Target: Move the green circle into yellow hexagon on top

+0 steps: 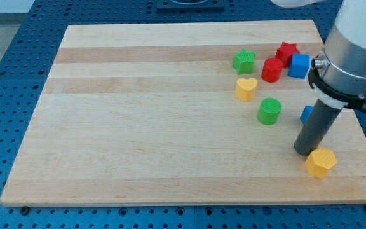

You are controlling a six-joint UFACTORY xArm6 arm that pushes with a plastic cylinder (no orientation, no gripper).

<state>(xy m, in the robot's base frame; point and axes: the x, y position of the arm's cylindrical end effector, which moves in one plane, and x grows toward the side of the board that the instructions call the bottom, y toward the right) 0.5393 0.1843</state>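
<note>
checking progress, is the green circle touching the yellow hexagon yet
No, apart: the green circle sits up-left of the yellow hexagon, bare board between them; my tip is beside the hexagon.

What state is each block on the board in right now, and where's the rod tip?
green circle: flat, free, apart from the others
yellow hexagon: flat, at my tip
my tip: on the board, beside the yellow hexagon's upper left
yellow heart: flat, free
green star: flat, free
red cylinder: beside the red star
blue cube: flat
</note>
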